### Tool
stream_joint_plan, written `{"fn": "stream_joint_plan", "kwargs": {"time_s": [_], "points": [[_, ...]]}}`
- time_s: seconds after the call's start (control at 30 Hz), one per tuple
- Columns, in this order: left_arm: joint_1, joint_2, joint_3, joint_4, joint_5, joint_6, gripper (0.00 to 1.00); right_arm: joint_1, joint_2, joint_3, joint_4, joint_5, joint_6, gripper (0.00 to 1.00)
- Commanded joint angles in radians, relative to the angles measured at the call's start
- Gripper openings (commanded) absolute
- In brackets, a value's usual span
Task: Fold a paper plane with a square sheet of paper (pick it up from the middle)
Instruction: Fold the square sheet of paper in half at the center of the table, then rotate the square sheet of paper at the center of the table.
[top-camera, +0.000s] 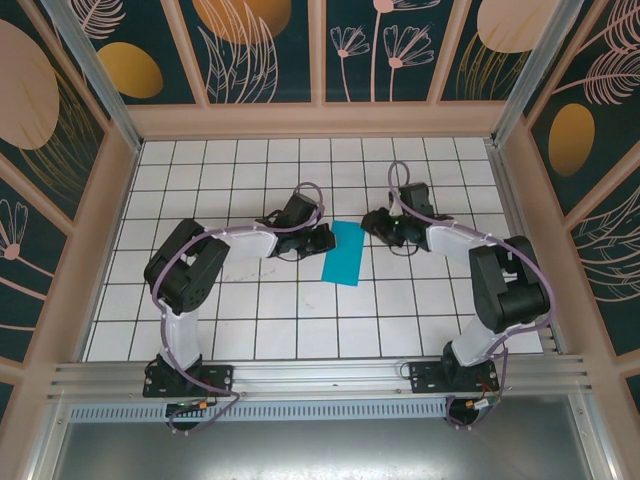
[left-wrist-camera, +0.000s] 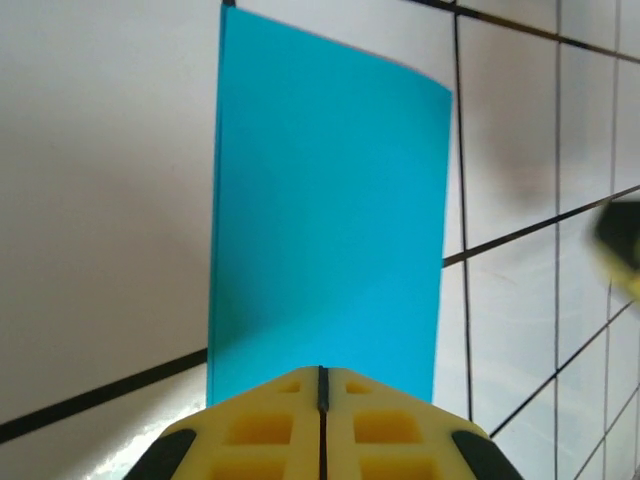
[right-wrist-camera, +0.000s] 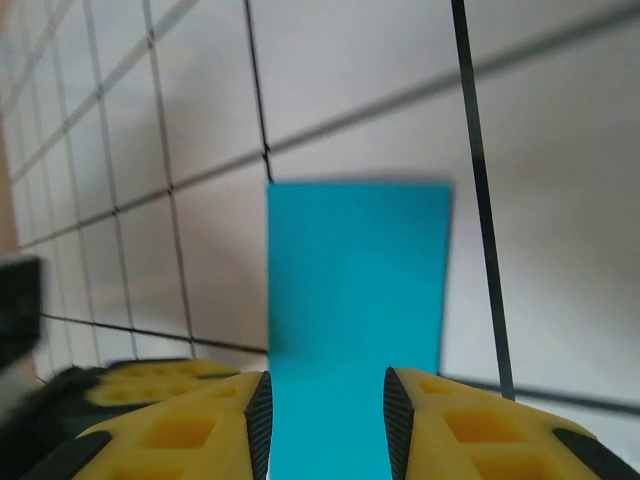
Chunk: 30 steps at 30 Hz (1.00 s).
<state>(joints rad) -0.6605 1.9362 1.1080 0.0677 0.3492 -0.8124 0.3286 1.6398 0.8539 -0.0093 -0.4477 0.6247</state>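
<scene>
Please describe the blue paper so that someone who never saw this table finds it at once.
On the white tiled table, look at the middle, between the left gripper and the right gripper. There lies the sheet of paper, a flat teal-blue rectangle; nothing near it shares that colour.

- Table (top-camera: 250, 325): flat white top, ruled by thin black grid lines (top-camera: 296, 300) into square tiles.
- Dark walls (top-camera: 112, 230) close it on the left, far and right sides; a metal rail (top-camera: 320, 372) runs along the near edge.
- Sheet of paper (top-camera: 344, 253): plain teal-blue, on the tiles near the table's middle. It shows as an oblong, longer than wide, its long axis running near to far, slightly askew to the grid.
</scene>
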Motion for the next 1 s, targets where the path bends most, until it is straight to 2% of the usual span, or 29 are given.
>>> {"fn": "stream_joint_plan", "kwargs": {"time_s": [0.0, 0.07, 0.27, 0.47, 0.83, 0.97], "points": [[-0.005, -0.077, -0.038, 0.012, -0.070, -0.005, 0.08, 0.031, 0.014, -0.019, 0.002, 0.028, 0.020, 0.36], [-0.004, -0.110, -0.068, 0.017, -0.125, -0.014, 0.09, 0.036, 0.038, -0.014, 0.000, 0.031, 0.026, 0.33], [-0.005, -0.175, -0.129, 0.044, -0.202, -0.033, 0.10, 0.047, 0.110, 0.020, 0.005, 0.026, 0.020, 0.32], [-0.004, -0.203, -0.167, 0.041, -0.239, -0.037, 0.10, 0.058, 0.162, 0.046, 0.022, -0.002, 0.015, 0.31], [-0.005, -0.211, -0.189, 0.044, -0.258, -0.046, 0.11, 0.070, 0.189, 0.098, -0.017, -0.039, -0.055, 0.27], [-0.004, -0.216, -0.202, 0.067, -0.239, -0.052, 0.11, 0.066, 0.142, 0.101, -0.055, 0.018, -0.065, 0.31]]}}
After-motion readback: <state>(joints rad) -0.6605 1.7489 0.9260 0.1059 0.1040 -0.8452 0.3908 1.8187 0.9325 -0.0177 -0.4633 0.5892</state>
